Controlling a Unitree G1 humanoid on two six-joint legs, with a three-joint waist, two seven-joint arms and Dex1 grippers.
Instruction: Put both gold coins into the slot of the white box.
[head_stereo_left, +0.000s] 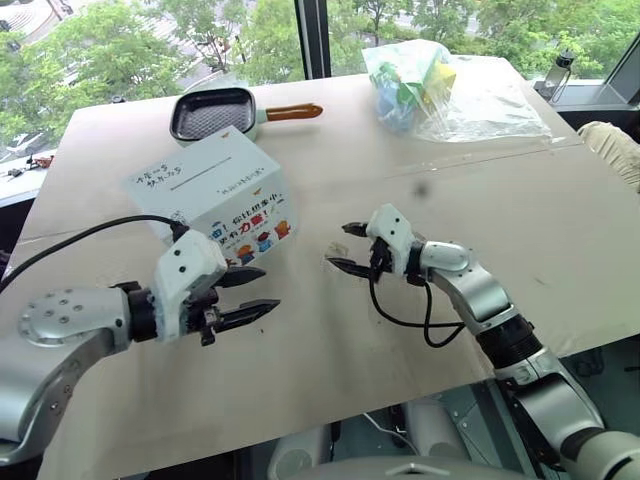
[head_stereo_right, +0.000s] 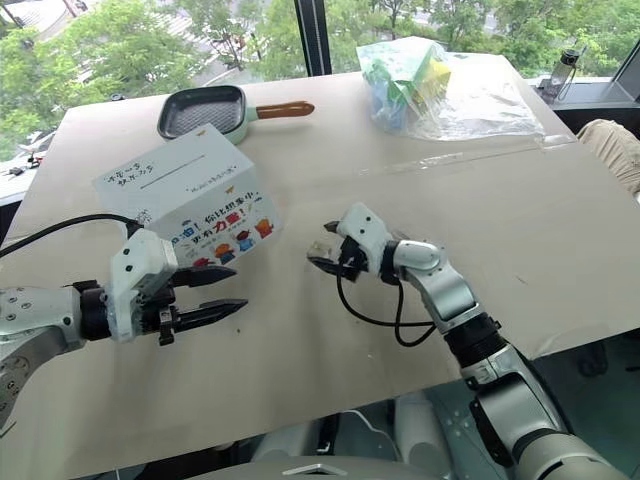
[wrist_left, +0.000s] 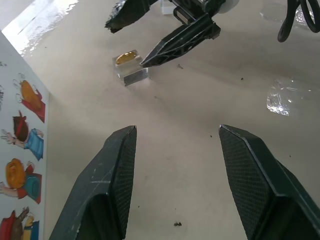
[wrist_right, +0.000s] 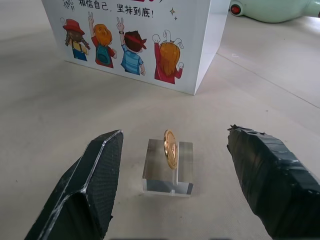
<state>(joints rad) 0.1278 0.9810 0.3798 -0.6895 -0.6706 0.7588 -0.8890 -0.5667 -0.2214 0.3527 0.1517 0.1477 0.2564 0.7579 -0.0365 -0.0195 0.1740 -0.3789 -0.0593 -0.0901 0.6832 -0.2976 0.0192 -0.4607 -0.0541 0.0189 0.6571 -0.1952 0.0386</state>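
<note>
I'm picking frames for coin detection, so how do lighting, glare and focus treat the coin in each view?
Right wrist view: gold coin sharp, evenly lit, edge-on in its clear stand, between the right gripper's open fingers. Left wrist view: coin small and soft; glare only on shiny patches of clear film. Left eye view: daylight is soft and shadows are faint, but the coin is too small to resolve.

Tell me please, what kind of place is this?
Probably a test setup in an upper-floor room: a board-covered table stands against large windows overlooking treetops, and it carries props such as a toy-like pan and a white box.
</note>
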